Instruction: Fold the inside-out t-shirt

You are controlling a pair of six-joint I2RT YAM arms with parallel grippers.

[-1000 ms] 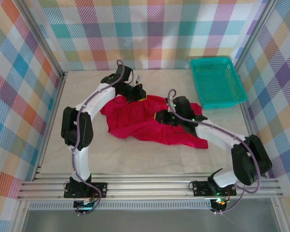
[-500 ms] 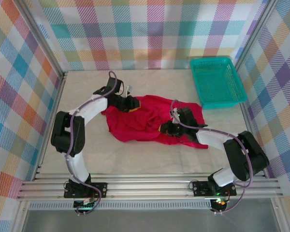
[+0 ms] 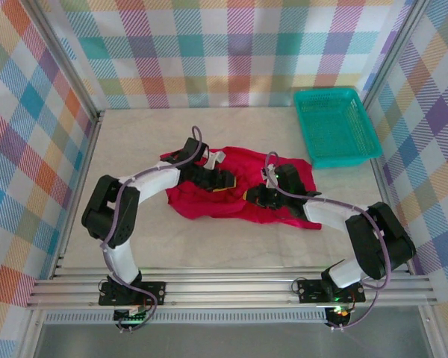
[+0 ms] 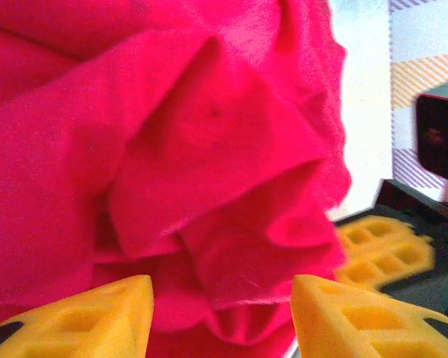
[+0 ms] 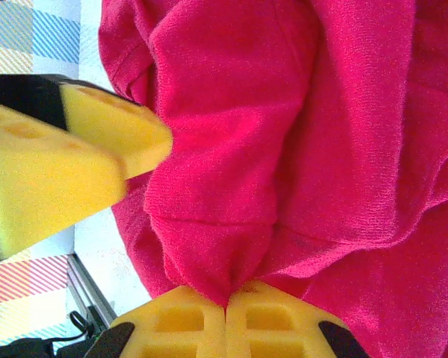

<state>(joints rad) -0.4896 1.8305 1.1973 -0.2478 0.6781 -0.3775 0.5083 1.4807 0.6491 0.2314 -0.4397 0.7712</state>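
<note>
Well, counting first: one inside-out t-shirt (image 3: 209,207), one teal basket (image 3: 342,159), and my two claws. The shirt lies crumpled at the middle of the table (image 3: 134,142), with the basket close beside it toward two o'clock.

From above, my left claw (image 3: 222,183) reaches onto the cloth from nine o'clock and my right claw (image 3: 255,197) from four o'clock. They nearly meet, but from up there both sets of jaws are too small to read.

My wrist views settle it. The left claw (image 4: 220,317) is released: its two yellow fingers (image 4: 82,313) stand apart with a loose red fold sagging between them. The right claw (image 5: 225,317) is clenched at six o'clock, fingertips pressed together on a pinch of the shirt.

Both wrist views cut off the shirt's outline. Whether the white patch (image 3: 217,156) by my left wrist is the neck tag, I cannot tell.
</note>
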